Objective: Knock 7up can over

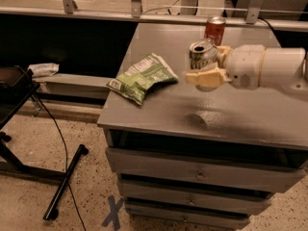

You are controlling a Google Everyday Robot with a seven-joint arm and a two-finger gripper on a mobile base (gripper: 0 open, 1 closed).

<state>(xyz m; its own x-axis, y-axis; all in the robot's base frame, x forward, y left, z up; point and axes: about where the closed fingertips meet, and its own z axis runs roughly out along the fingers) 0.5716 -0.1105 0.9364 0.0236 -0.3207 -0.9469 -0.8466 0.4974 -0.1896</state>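
The 7up can point(201, 52) is silver-white with an open top and sits between the fingers of my gripper point(206, 64). It tilts slightly and appears held just above the grey table point(159, 109), with a shadow on the surface beneath. One cream finger point(207, 77) is on the can's near side and the other point(223, 49) on its far side. My white arm comes in from the right.
An orange-red soda can point(215, 29) stands upright just behind the gripper near the table's back edge. A green chip bag point(143, 77) lies at the table's left. Drawers sit below the top. A black stand and cable are on the floor at left.
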